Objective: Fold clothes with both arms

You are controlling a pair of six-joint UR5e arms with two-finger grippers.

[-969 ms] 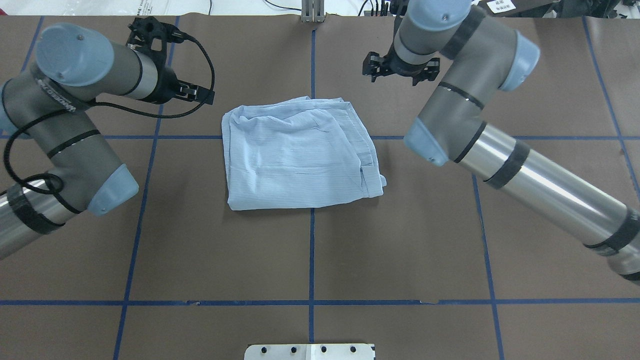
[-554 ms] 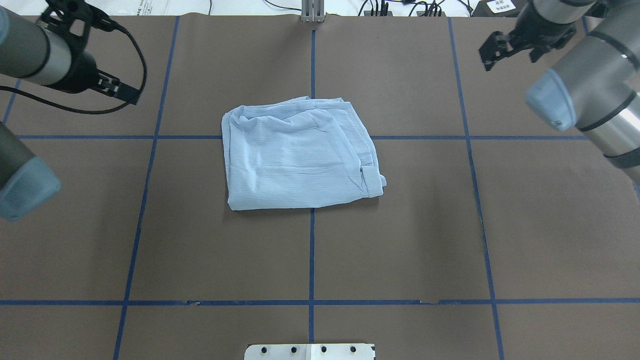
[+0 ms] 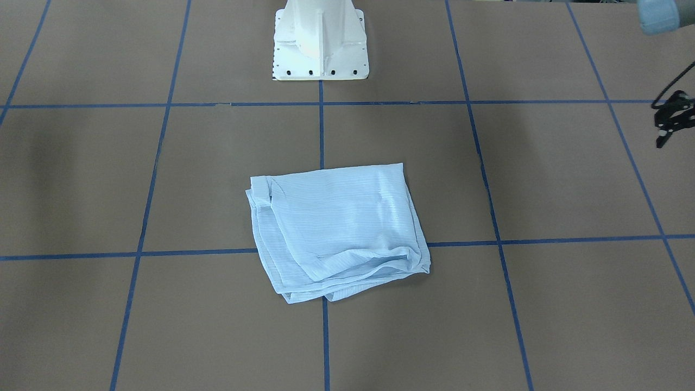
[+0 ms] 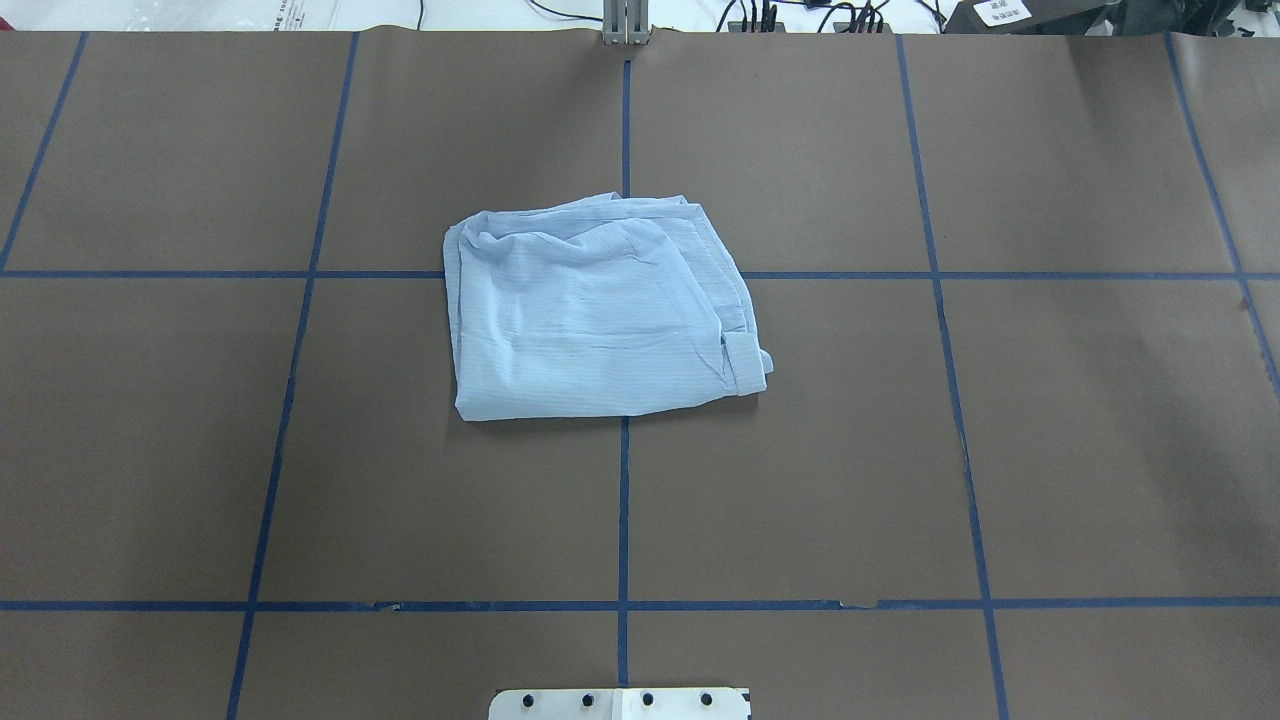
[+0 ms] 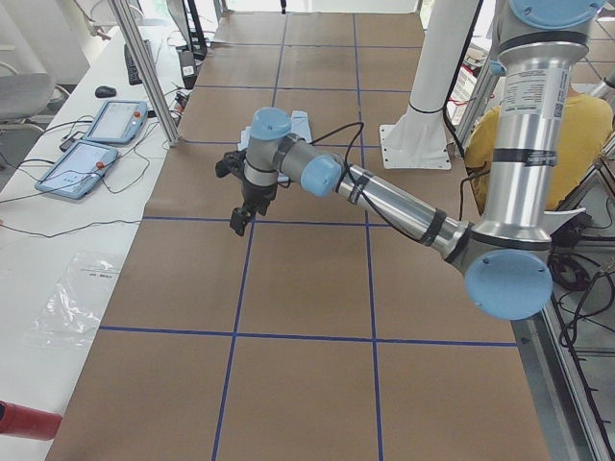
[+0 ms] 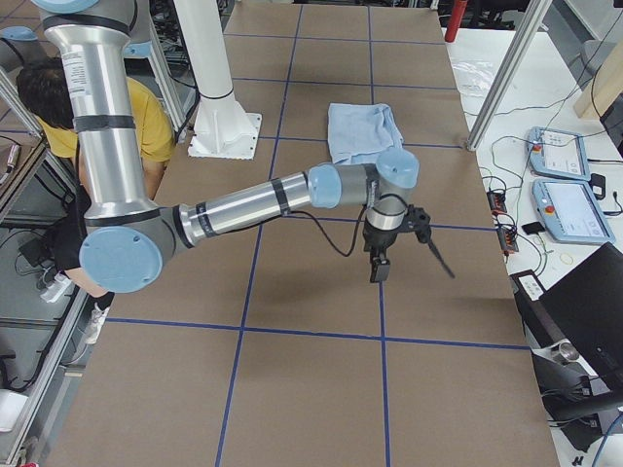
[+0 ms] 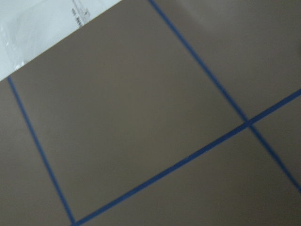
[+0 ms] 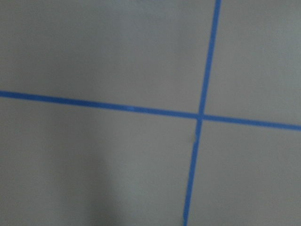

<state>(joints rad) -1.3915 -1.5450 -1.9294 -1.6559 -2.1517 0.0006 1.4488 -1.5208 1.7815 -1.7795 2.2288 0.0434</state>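
Room all round: the brown table [image 4: 200,450] lies open and flat between the two grippers, which sit far out to either side. Out on its own end, the left gripper [image 5: 238,213] hangs fingers-down above a blue tape line [image 5: 192,219], clear of the surface. The table's outer edge is near it on the side away from the person in yellow. Its wrist camera catches that edge, with a white bench [image 7: 61,16] and a clear plastic bag [image 7: 19,33] just beyond. It has hold of nothing, and its jaws stand wide apart. The right gripper [image 6: 397,255] hangs over bare table too, with nothing seen in it. Its jaws stand wide apart too. Below it there is only a tape crossing [image 8: 200,116].

Now the shirt [image 4: 600,315]: it lies well apart from both grippers, between them, and neither touches it. It is pale blue and finely striped, folded into a rough rectangle of stacked layers. The edge toward the white base [image 3: 320,43] is fairly straight and the opposite edge is rumpled. A cuff [image 4: 745,365] pokes out on the right gripper's side.
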